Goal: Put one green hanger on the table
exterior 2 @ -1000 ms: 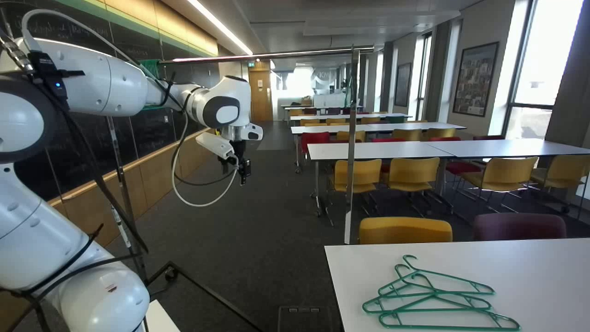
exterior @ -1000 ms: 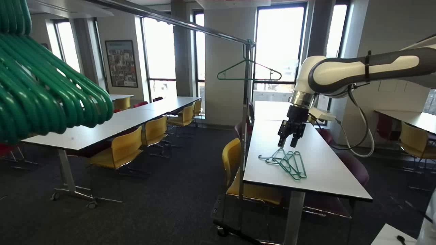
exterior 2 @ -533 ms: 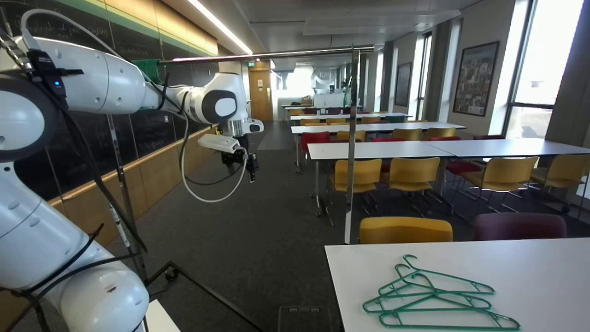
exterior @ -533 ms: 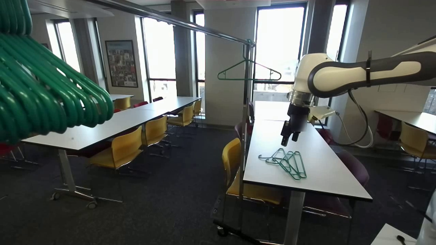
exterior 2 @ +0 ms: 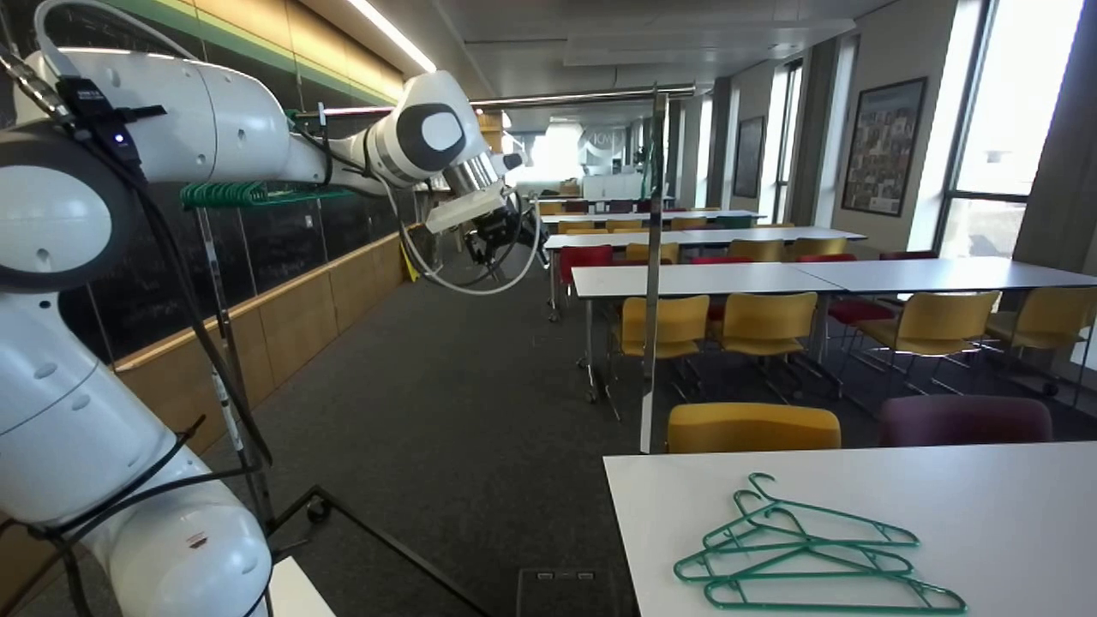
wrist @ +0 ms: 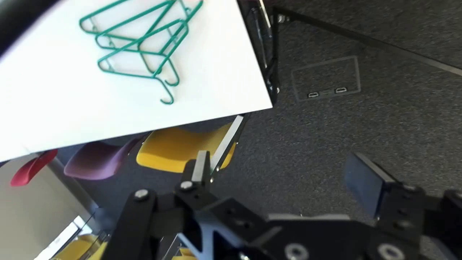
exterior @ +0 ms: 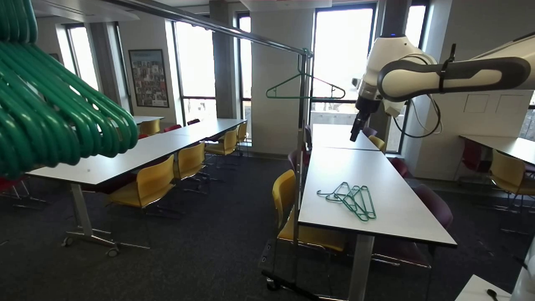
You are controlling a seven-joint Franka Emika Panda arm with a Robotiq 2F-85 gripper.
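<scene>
Several thin green hangers lie overlapping on the white table (exterior: 401, 217): the pile shows in both exterior views, with a front hanger (exterior 2: 836, 608), and in the wrist view, with a hook-end hanger (wrist: 133, 75). Another green hanger (exterior: 288, 98) hangs alone near the rail's end. A bunch of green hangers (exterior: 62, 113) hangs at the rail's other end and shows partly behind the arm in an exterior view (exterior 2: 248, 195). My gripper (wrist: 283, 168) is open with nothing between its fingers. It is raised and tilted in an exterior view (exterior: 355, 133), apart from the hangers.
A metal rail (exterior: 234, 31) runs overhead, with a post (exterior 2: 654, 300) beside the table. A yellow chair (wrist: 173, 151) and a purple chair (wrist: 97, 159) stand along the table's edge. Other tables (exterior 2: 711, 278) and chairs stand farther back. A cable loops from the wrist (exterior 2: 480, 290).
The gripper has risen and tilted, moving up in both exterior views and to the right in an exterior view. The hangers on the table and on the rail have not moved.
</scene>
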